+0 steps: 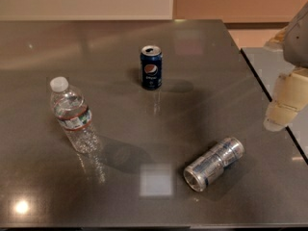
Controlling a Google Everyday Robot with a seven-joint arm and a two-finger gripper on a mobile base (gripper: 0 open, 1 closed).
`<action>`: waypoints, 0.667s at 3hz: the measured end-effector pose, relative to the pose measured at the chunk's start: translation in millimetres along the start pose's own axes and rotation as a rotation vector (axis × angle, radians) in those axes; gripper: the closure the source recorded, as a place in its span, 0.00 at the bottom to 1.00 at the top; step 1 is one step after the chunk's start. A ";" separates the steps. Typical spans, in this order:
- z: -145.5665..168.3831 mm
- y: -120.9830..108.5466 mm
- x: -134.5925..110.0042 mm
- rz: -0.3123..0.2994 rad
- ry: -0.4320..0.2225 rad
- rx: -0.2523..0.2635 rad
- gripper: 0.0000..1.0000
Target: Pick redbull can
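The redbull can is slim and silver with blue patches. It lies on its side on the dark grey table, toward the front right, with its bottom end facing the front left. My gripper is cream coloured and hangs at the right edge of the view, above the table's right edge. It is up and to the right of the can, apart from it, and holds nothing that I can see.
A shorter dark blue Pepsi can stands upright at the middle back. A clear water bottle with a white cap stands at the left. The table's right edge runs diagonally under the gripper, with a second grey surface beyond it.
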State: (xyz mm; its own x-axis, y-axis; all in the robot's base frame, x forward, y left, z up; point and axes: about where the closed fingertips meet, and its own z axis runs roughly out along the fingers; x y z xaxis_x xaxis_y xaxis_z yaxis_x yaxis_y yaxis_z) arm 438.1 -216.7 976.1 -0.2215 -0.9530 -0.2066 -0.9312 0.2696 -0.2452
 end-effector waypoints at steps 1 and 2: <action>0.0 0.0 0.0 0.000 0.000 0.000 0.00; 5.3 9.3 -4.1 -0.055 -0.041 -0.041 0.00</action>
State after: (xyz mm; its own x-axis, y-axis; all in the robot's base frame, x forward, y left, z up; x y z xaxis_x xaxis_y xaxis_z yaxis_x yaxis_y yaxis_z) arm 431.9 -209.5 969.7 -0.1588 -0.9595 -0.2327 -0.9529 0.2106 -0.2184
